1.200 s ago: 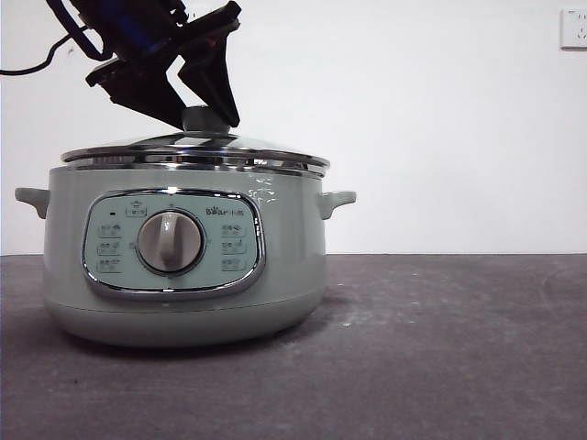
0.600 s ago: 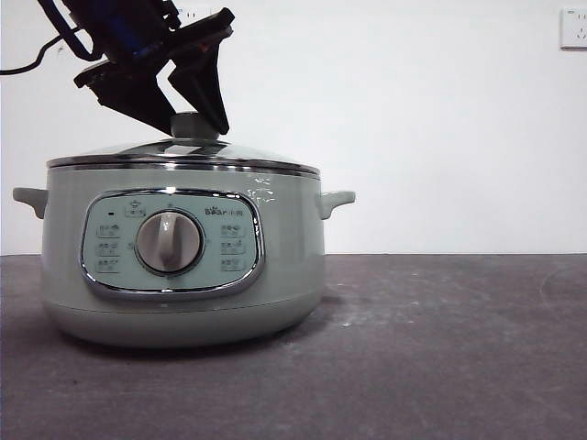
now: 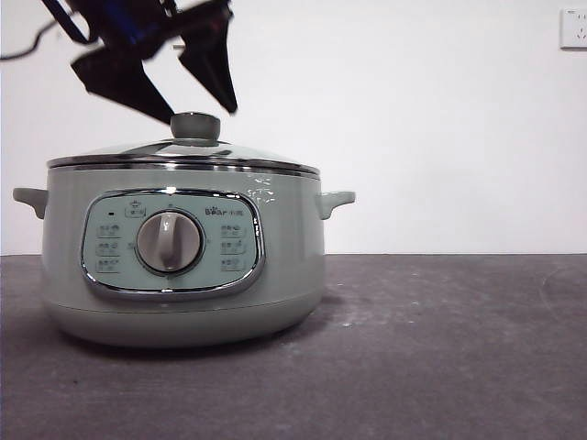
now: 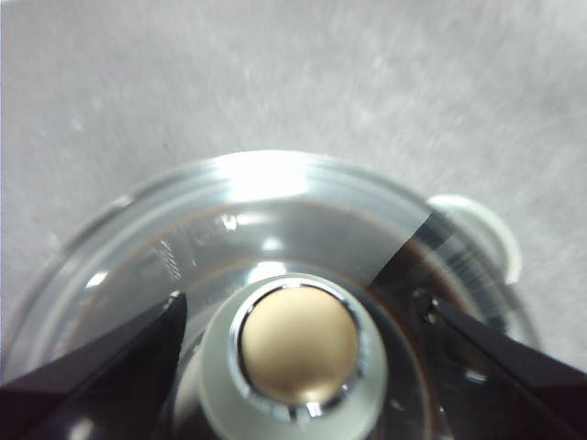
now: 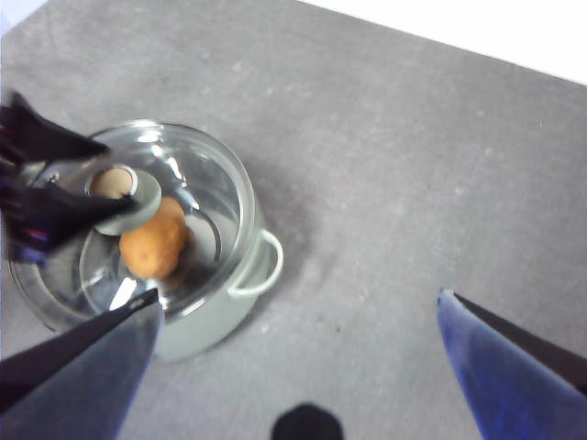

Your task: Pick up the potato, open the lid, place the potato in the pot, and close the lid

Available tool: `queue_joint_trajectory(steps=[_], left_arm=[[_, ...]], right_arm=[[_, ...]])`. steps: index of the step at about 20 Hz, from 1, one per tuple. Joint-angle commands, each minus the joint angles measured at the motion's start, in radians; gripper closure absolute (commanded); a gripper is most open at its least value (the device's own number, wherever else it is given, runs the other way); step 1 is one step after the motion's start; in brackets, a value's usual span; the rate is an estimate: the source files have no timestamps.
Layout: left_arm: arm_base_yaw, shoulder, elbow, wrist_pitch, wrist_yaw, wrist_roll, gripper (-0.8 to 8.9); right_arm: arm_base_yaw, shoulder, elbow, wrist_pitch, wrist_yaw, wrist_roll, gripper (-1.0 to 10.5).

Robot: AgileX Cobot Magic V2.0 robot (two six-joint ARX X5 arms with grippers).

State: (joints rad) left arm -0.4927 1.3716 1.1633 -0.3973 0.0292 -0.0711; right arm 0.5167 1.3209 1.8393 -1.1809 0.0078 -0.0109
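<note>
The sage-green pot [image 3: 183, 266] stands at the left of the table with the glass lid [image 3: 138, 154] seated flat on its rim. My left gripper [image 3: 202, 105] hovers open just above the lid's green knob [image 3: 194, 126], jaws spread to either side and apart from it. In the left wrist view the knob's tan top [image 4: 298, 341] sits between the open jaws of that gripper [image 4: 301, 302]. The right wrist view shows the orange-brown potato [image 5: 154, 243] inside the pot, seen through the lid [image 5: 206, 179]. My right gripper [image 5: 298, 296] is open and empty, high above the table.
A dark grey tabletop [image 3: 440, 348] stretches to the right of the pot. The pot's side handles [image 3: 336, 202] stick out left and right. A white wall with a socket [image 3: 573, 27] is behind.
The lid went from slightly raised and tilted to resting flat on the pot. My left gripper then opened, let go of the knob and rose a little.
</note>
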Motion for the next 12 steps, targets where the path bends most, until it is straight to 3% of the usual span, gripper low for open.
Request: queue_joint_trajectory(steps=[1,4,5,6,8,9,12], left_arm=[[-0.001,-0.077,0.003,-0.029,0.0,-0.001,4.06],[-0.001,-0.219,0.003,-0.113,0.002,0.0,4.09],[-0.001,-0.277,0.003,-0.143,-0.003,0.0,4.21],[-0.001,-0.322,0.003,-0.165,-0.003,0.002,5.05],[-0.001,-0.414,0.003,-0.209,-0.006,0.035,8.26],[-0.001,-0.455,0.003,-0.23,-0.034,0.053,8.22],[-0.001,-0.536,-0.006,-0.285,-0.111,0.074,8.22]], right_arm=[[0.0,-0.002,-0.001,-0.032,-0.001,0.012,4.5],[0.0,-0.024,-0.032,-0.04,-0.001,0.013,4.6],[0.0,-0.047,-0.07,-0.019,-0.001,0.013,5.6],[0.0,-0.073,-0.111,0.005,-0.001,0.013,6.7],[0.0,-0.145,-0.228,0.087,-0.001,0.013,8.9],[0.0,-0.19,-0.304,0.149,-0.001,0.013,9.6],[0.0,-0.308,-0.52,0.342,-0.001,0.021,9.6]])
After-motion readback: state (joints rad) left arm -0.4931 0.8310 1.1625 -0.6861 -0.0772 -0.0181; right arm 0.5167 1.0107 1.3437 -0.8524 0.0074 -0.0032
